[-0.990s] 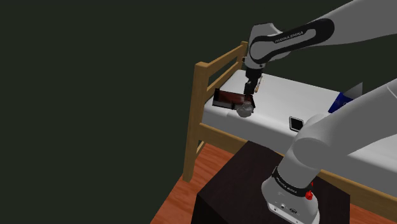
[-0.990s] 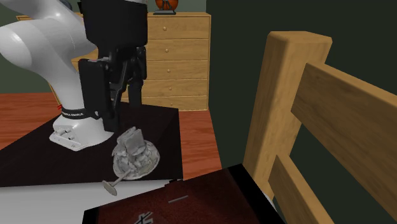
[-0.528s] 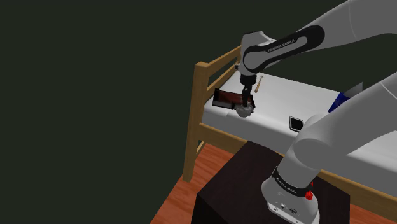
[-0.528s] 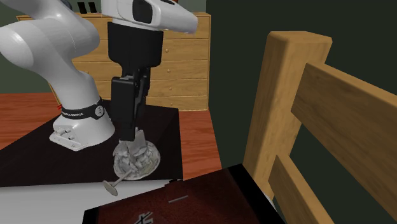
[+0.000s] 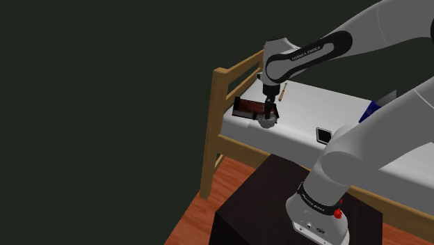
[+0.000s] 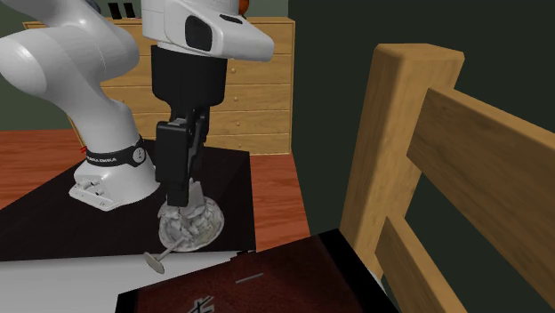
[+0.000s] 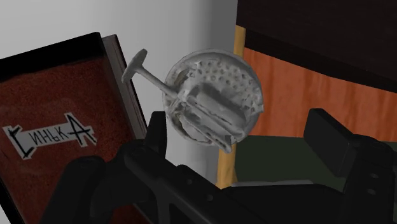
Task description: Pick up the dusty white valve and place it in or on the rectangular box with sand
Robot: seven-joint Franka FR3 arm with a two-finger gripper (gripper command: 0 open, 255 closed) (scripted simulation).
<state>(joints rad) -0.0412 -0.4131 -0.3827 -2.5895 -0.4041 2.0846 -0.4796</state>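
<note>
We find the wooden bed post (image 6: 398, 151) and its rail (image 6: 485, 169) standing high just beside the box (image 6: 267, 283), closing that side. Over the box, and towards the valve (image 6: 191, 229), the way is open.

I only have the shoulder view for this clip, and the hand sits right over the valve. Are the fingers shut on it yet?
Observer: No. In the wrist view the fingers stand apart with the valve between them, and one is plainly clear of it.
Operator: Is the hand low enough?
Observer: In the second exterior view the gripper overlaps the top of the valve.
Operator: And the box?
Observer: It is right beside the valve. The wrist view shows a dark red box with a white label, and the valve's stem points towards its edge.
</note>
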